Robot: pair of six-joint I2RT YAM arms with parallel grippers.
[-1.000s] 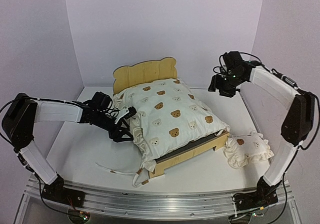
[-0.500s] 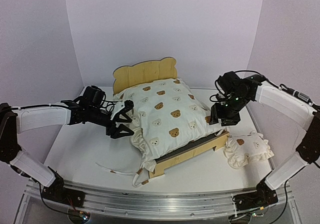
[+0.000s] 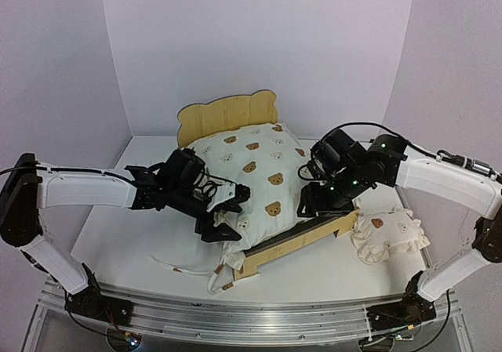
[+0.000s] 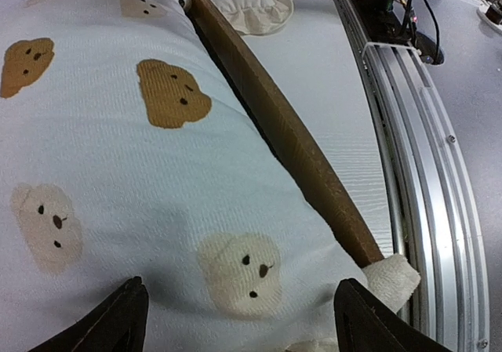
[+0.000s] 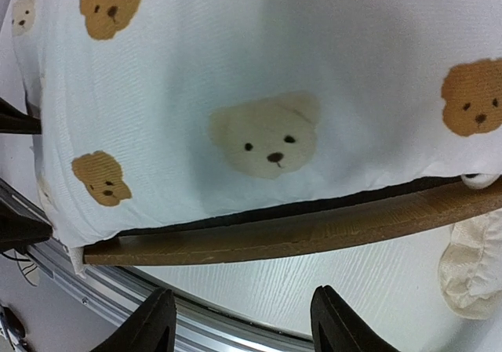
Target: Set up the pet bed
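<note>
My arms have swung in: left gripper [image 3: 225,215] and right gripper [image 3: 312,204], both open, now flank the cream bear-print cushion [image 3: 259,160] lying askew on the light plywood bear-eared pet bed [image 3: 226,114], centred on the white table [image 3: 125,238]; straightening it looks next.

cream cushion [image 3: 263,154] with brown and beige bear faces; pale plywood pet bed [image 3: 223,115]

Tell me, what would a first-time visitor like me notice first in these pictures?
A puffy cream cushion printed with bear faces fills the middle of the table, lying on a small wooden pet bed with a bear-eared headboard. The left gripper and right gripper, both open, sit at the cushion's two sides. A small ruffled pillow lies on the table to the right of the bed.
</note>
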